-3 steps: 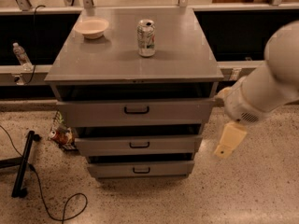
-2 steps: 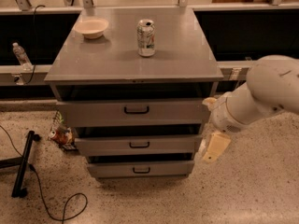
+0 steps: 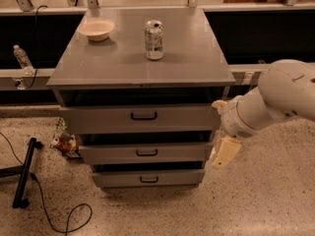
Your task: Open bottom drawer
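Note:
The grey cabinet (image 3: 142,68) stands in the middle with three drawers. The bottom drawer (image 3: 113,179) is the lowest one, its shallow grey front carrying a small black loop handle (image 3: 148,180); the front sits pushed in, with no interior showing. My gripper (image 3: 224,153) hangs at the end of the white arm (image 3: 275,100), just off the cabinet's right side. It is level with the middle drawer (image 3: 108,153), above and to the right of the bottom drawer, and touches no handle.
On the cabinet top stand a soda can (image 3: 154,40) and a pale bowl (image 3: 96,29). A black stand and cable (image 3: 24,173) lie on the speckled floor at left, beside a crumpled packet (image 3: 63,143). A plastic bottle (image 3: 22,58) rests on the left ledge.
My arm has swung left and lower, bringing the gripper from well right of the cabinet to close beside its right edge. The drawers have not moved.

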`<state>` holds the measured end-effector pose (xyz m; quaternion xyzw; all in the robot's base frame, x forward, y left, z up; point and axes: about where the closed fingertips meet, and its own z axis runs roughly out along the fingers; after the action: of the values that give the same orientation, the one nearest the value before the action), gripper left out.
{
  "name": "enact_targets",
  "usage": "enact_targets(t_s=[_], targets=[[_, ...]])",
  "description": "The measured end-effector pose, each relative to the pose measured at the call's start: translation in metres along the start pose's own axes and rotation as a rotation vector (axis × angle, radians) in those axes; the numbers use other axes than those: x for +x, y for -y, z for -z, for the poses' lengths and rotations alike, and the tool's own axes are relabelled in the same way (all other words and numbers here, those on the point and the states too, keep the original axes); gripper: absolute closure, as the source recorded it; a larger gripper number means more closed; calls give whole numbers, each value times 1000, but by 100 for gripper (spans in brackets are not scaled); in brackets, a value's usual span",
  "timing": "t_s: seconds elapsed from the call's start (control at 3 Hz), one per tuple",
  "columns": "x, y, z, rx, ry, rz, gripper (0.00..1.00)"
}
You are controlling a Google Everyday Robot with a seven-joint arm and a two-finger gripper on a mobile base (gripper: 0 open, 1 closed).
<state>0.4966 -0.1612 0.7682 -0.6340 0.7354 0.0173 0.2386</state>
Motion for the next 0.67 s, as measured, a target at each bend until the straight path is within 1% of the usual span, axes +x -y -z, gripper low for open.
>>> enact_targets(t_s=[0.33, 0.67], targets=[[34, -13, -52, -16, -41, -18, 0], [67, -27, -97, -25, -62, -28, 0]])
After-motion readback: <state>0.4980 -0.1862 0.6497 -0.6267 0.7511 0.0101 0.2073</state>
